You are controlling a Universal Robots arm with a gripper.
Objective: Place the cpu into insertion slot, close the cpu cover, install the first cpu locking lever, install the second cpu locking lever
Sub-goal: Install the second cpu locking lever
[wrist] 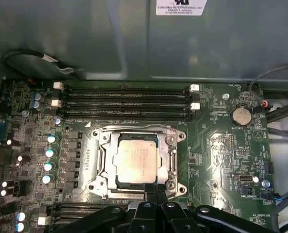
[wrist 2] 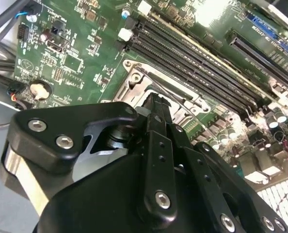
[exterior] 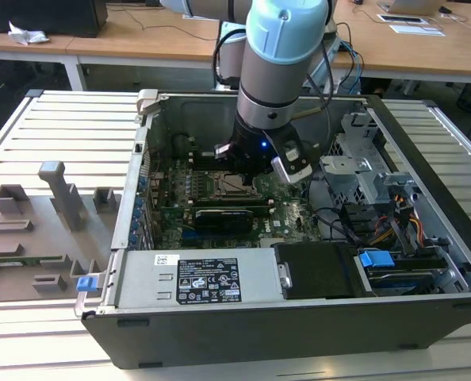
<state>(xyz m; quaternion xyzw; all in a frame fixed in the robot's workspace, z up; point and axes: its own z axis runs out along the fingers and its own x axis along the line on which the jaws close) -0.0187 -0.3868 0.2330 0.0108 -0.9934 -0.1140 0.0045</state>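
The cpu (wrist: pixel 136 158), a pale silvery square, lies flat in the insertion slot (exterior: pixel 222 185) on the green board. The cpu cover (wrist: pixel 171 151), a silver frame, is down around the chip, which shows through its window. A thin wire lever (wrist 2: pixel 175 97) runs along one edge of the socket. My gripper (wrist: pixel 156 190) has its two black fingers pressed together at the socket's edge nearest the camera, just off the cover, with nothing visible between them. In the second wrist view the gripper (wrist 2: pixel 153 99) has its tip right over the socket frame. The arm (exterior: pixel 271 87) reaches down into the open computer case.
Long black memory slots (wrist: pixel 127 102) lie beside the socket, with a coin battery (wrist: pixel 241 115) and blue-topped capacitors (wrist: pixel 49 153) nearby. The case holds a power supply box (exterior: pixel 196 278), a drive cage (exterior: pixel 362 151) and loose cables (exterior: pixel 378 222). A grey fixture tray (exterior: pixel 37 230) sits at the exterior view's left.
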